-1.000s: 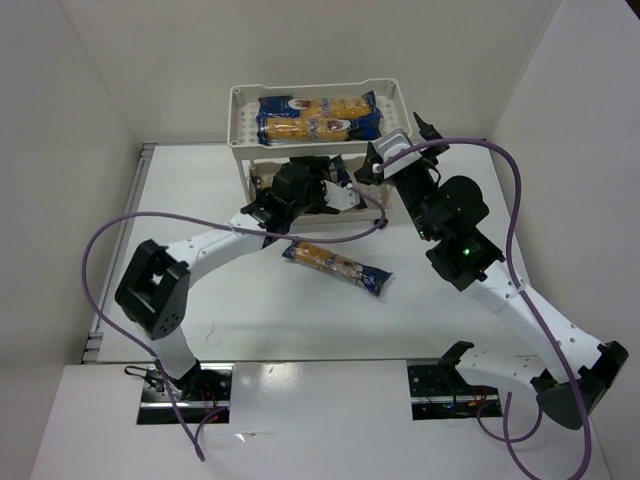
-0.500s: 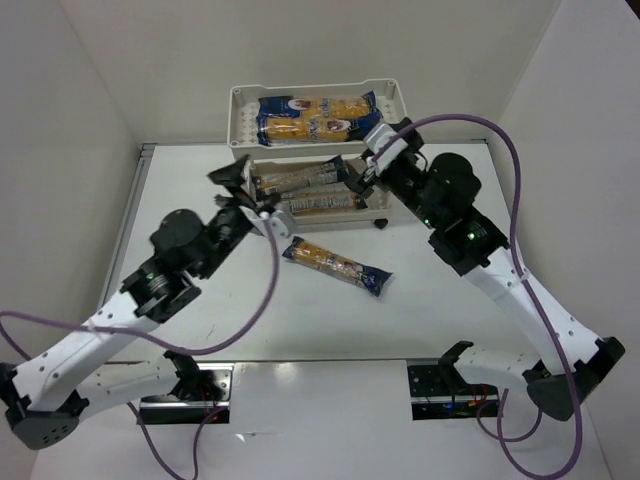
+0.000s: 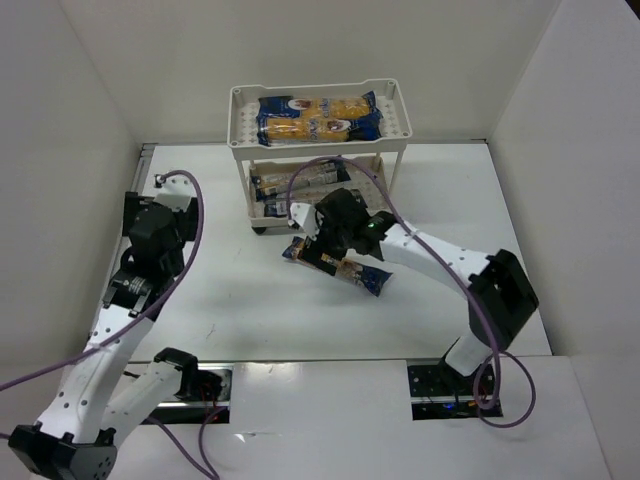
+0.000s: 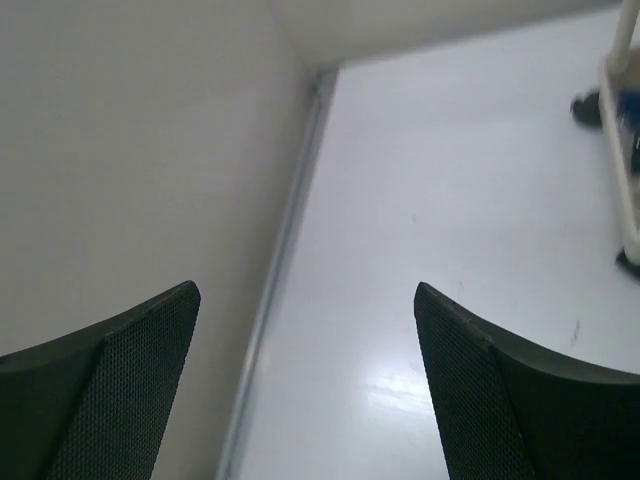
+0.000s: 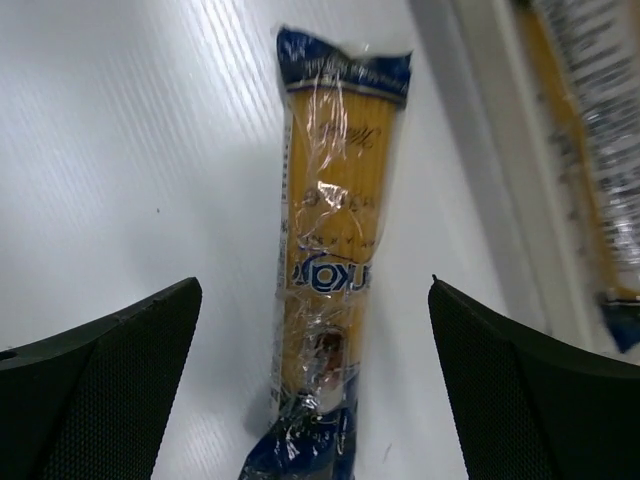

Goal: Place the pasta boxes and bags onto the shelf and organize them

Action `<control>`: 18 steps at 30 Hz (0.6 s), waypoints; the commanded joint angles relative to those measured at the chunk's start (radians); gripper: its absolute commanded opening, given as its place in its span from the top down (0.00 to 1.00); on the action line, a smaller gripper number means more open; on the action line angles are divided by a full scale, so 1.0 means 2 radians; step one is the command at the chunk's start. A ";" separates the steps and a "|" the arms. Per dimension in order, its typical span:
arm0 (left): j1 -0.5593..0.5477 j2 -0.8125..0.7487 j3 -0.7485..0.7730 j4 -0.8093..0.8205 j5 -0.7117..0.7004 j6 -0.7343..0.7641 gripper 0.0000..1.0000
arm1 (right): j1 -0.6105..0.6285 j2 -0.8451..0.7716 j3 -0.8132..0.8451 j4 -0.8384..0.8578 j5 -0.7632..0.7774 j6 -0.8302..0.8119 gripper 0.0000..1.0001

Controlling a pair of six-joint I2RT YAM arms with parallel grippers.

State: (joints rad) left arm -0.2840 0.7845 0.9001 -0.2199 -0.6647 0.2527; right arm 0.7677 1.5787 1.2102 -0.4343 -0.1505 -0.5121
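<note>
The shelf [image 3: 243, 128] stands at the back centre. Its top tray holds two pasta packets [image 3: 318, 115] and its lower tray holds two more [image 3: 290, 185]. A fifth packet [image 3: 362, 277] lies flat on the table in front of the shelf. My right gripper [image 3: 322, 248] hovers over that packet's left part. In the right wrist view the packet [image 5: 335, 260] lies lengthwise between the spread fingers of the right gripper [image 5: 314, 288], untouched. My left gripper [image 3: 152, 205] is open and empty at the far left by the wall; it also shows in the left wrist view [image 4: 305, 292].
White walls close in the table on the left, back and right. The shelf's lower rim [image 5: 480, 120] and a stored packet [image 5: 590, 150] are just behind the loose packet. A shelf caster [image 4: 585, 108] and post [image 4: 625, 150] show in the left wrist view.
My left arm has pulled back from the shelf's lower tray to the far left. My right arm has swung from the shelf's right side down over the packet on the table.
</note>
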 commanded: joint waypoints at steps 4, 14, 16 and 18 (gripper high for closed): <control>0.073 -0.018 -0.022 -0.051 0.066 -0.135 0.05 | -0.002 0.079 -0.014 0.012 0.035 0.027 0.01; 0.142 -0.013 -0.040 -0.056 0.134 -0.180 0.03 | -0.025 0.150 -0.023 0.011 0.034 -0.004 0.11; 0.148 -0.013 -0.040 -0.044 0.142 -0.180 0.03 | -0.025 0.150 -0.029 0.006 0.029 -0.004 0.46; 0.148 -0.008 -0.040 -0.044 0.148 -0.180 0.03 | -0.025 0.140 -0.041 0.006 0.029 -0.004 0.88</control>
State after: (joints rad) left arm 0.0025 0.7639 0.8242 -0.3515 -0.4198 -0.0647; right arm 0.7174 1.8568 1.1778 -0.4034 -0.0883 -0.5102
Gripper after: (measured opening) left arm 0.968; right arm 0.347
